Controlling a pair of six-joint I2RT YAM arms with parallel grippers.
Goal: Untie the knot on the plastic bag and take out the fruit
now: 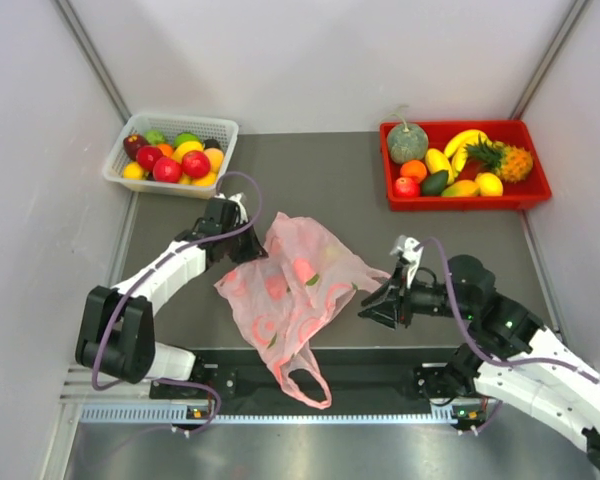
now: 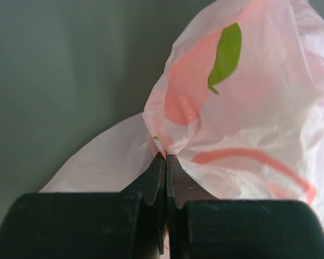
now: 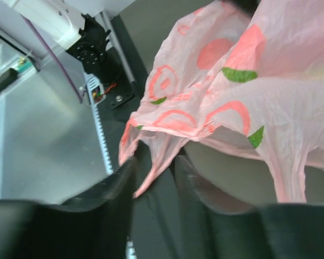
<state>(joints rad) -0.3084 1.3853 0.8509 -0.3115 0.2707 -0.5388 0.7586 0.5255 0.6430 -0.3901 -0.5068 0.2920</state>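
Observation:
The pink plastic bag (image 1: 300,285) lies crumpled on the dark mat, one loop handle (image 1: 305,385) hanging over the front edge. I see no knot, but something yellow shows faintly through the bag. My left gripper (image 1: 248,245) is shut on a pinch of the bag's upper left edge; the left wrist view shows the jaws (image 2: 166,156) closed on the film (image 2: 248,108). My right gripper (image 1: 378,303) is open beside the bag's right edge, holding nothing. In the right wrist view its fingers (image 3: 155,164) stand apart, with the bag (image 3: 248,97) ahead of them.
A white basket (image 1: 225,128) of mixed fruit stands at the back left. A red tray (image 1: 460,200) at the back right holds a melon (image 1: 407,143), a pineapple (image 1: 510,160), bananas and smaller fruit. Grey walls close in both sides.

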